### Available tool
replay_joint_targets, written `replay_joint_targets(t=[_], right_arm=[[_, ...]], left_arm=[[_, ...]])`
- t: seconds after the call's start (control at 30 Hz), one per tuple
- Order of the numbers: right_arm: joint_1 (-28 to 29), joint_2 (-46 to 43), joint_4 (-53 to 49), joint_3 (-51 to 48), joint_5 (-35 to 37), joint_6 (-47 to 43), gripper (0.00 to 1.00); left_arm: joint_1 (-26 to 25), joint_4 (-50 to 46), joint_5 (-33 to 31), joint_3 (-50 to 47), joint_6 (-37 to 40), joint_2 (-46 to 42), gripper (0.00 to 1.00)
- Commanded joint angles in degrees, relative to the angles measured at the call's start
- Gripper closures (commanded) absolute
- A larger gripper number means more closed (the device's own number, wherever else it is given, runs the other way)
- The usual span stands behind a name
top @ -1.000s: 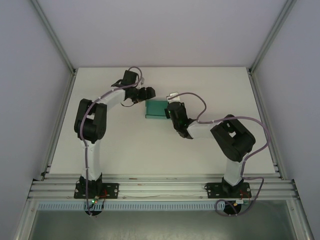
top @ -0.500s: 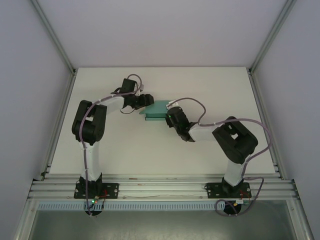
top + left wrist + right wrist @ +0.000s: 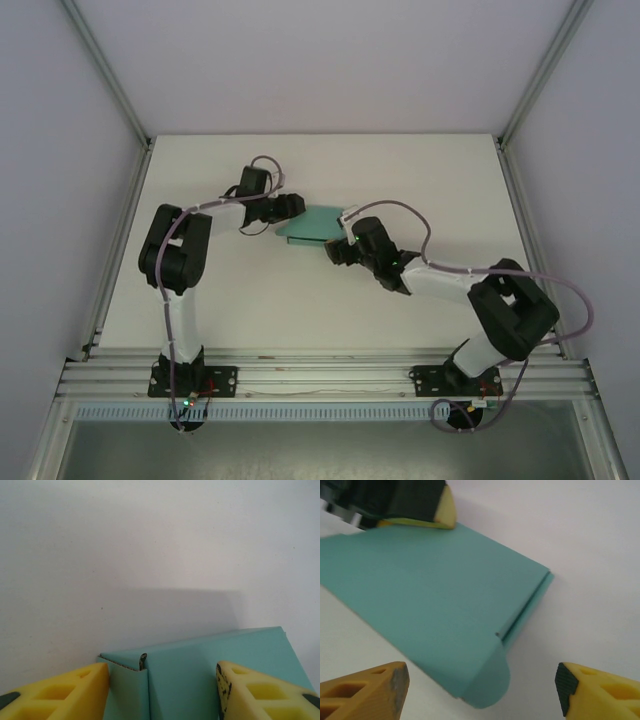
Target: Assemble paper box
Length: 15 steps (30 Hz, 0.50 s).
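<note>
The teal paper box [image 3: 308,224] is a shallow box with a hinged lid, nearly shut, lying skewed at the middle back of the table. My left gripper [image 3: 288,208] is at its left end. In the left wrist view one yellow finger [image 3: 75,690] is beside the box's [image 3: 185,670] narrow side and the other is by its wide face, but the left gripper [image 3: 162,680] does not grip it yet. My right gripper [image 3: 338,250] stands open just off the near right corner. Its fingers [image 3: 370,690] are spread wide of the box [image 3: 430,590], whose rounded end flap [image 3: 492,685] hangs loose, untouched by the right gripper [image 3: 481,680].
The white table [image 3: 300,300] has aluminium rails along its left [image 3: 120,230] and right [image 3: 525,230] sides and a slotted beam [image 3: 320,375] at the front where both arm bases are bolted. The left gripper's fingers are at the box's left end.
My right gripper has opened, let go of the box and drawn back toward the near right. My left gripper has closed in on the box's left end, and the box now sits skewed.
</note>
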Motion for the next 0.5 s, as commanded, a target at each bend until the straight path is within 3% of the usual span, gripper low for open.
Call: replay_joint_targets(t=[0.0, 0.2, 0.33, 0.47], right_arm=[[0.1, -2.6, -0.1, 0.3, -6.4, 3.2, 0.18], [-1.9, 1.1, -1.8, 7.7, 2.4, 15.1, 0.06], [-4.8, 7.8, -6.1, 13.4, 2.8, 20.3, 0.08], [-6.8, 13.4, -4.4, 13.2, 0.6, 22.0, 0.12]], left_arm=[[-0.2, -2.5, -2.8, -3.4, 0.4, -0.6, 0.44], [-0.7, -0.7, -4.2, -5.2, 1.2, -1.6, 0.44], [-1.3, -0.4, -4.5, -5.3, 1.2, -1.4, 0.44], [-1.1, -0.5, -4.7, -5.4, 1.2, -1.6, 0.44]])
